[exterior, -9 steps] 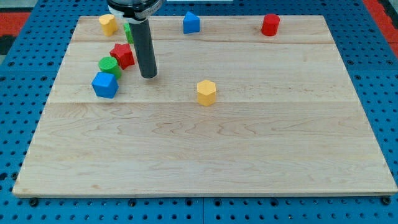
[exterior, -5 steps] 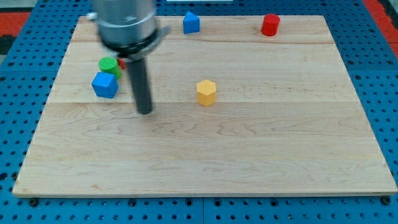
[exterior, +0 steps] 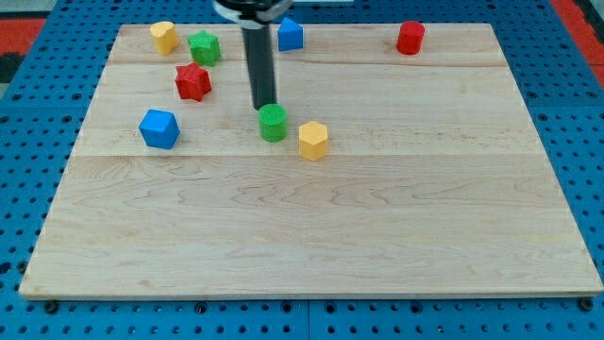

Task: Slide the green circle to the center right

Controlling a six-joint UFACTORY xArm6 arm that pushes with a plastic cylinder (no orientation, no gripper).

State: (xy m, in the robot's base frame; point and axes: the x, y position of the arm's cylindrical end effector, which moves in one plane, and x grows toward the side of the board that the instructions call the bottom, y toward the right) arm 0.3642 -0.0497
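The green circle [exterior: 273, 123] stands on the wooden board [exterior: 311, 227], left of centre, just left of a yellow hexagon [exterior: 313, 140]. My tip [exterior: 264, 105] is right above the green circle in the view, touching or nearly touching its top edge. The rod rises from there to the view's top.
A blue cube [exterior: 159, 128] lies at the left. A red star [exterior: 192, 82], a green star [exterior: 204, 47] and a yellow block [exterior: 164, 37] are at the top left. A blue block [exterior: 291, 34] is at top centre, a red block [exterior: 410, 38] at top right.
The green circle has moved from beside the blue cube rightwards to next to the yellow hexagon. My tip has swung from the lower left to just above the circle.
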